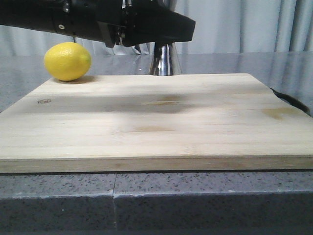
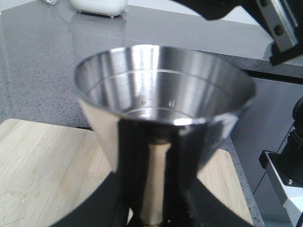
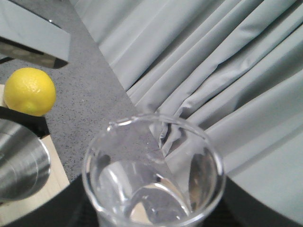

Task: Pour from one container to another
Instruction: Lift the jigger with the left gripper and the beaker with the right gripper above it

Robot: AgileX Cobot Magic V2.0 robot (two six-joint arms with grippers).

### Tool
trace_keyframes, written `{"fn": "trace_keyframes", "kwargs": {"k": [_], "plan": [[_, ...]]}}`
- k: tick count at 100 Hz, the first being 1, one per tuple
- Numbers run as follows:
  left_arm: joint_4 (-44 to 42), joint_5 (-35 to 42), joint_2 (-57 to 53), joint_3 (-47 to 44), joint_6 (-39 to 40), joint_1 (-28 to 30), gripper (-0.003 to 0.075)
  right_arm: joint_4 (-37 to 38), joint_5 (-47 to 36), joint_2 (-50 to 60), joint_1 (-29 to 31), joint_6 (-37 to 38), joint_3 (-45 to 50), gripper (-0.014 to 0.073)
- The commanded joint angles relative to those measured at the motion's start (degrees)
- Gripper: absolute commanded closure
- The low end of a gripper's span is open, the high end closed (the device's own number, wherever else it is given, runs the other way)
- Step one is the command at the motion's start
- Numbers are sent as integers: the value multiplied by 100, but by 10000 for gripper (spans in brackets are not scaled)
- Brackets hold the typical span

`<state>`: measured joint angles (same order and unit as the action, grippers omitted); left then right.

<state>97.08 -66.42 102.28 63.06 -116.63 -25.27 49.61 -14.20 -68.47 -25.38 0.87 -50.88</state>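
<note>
Behind the far edge of the wooden board (image 1: 156, 122), the steel jigger (image 1: 164, 59) shows only its lower cone in the front view, its upper part hidden by a dark arm (image 1: 98, 22) crossing the top of the picture. From the left wrist view the jigger's wide bowl (image 2: 163, 90) fills the scene, upright, with the left tool (image 2: 151, 208) closed on its narrow waist; a few droplets cling to the inner wall, and whether liquid lies at the bottom I cannot tell. Seen from the right wrist, the clear glass beaker (image 3: 154, 175) sits clamped in the right tool (image 3: 156, 217), tipped well over toward the jigger, with what looks like a little clear liquid low inside. A lemon (image 1: 67, 61) rests at the board's far left corner, on the wood. I judge both vessels are held and the pour is either about to start or just finished; if it has not begun, the beaker's lip must be brought over the jigger's bowl and tipped further slowly, the jigger kept level
</note>
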Motion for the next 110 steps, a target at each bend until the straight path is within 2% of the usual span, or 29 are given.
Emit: {"fn": "trace_keyframes", "kwargs": {"k": [1,40,110], "plan": [[350,-706,-311,175,-8,-60,739,68,-364,176,1,-28,-260,358],[287,-706,-311,175,-8,-328,739,427,-457,176,1,-28,-327,358],[287,-706,-311,175,-8,-340,739,1331,-614,176,1,-28,-327,358]]}}
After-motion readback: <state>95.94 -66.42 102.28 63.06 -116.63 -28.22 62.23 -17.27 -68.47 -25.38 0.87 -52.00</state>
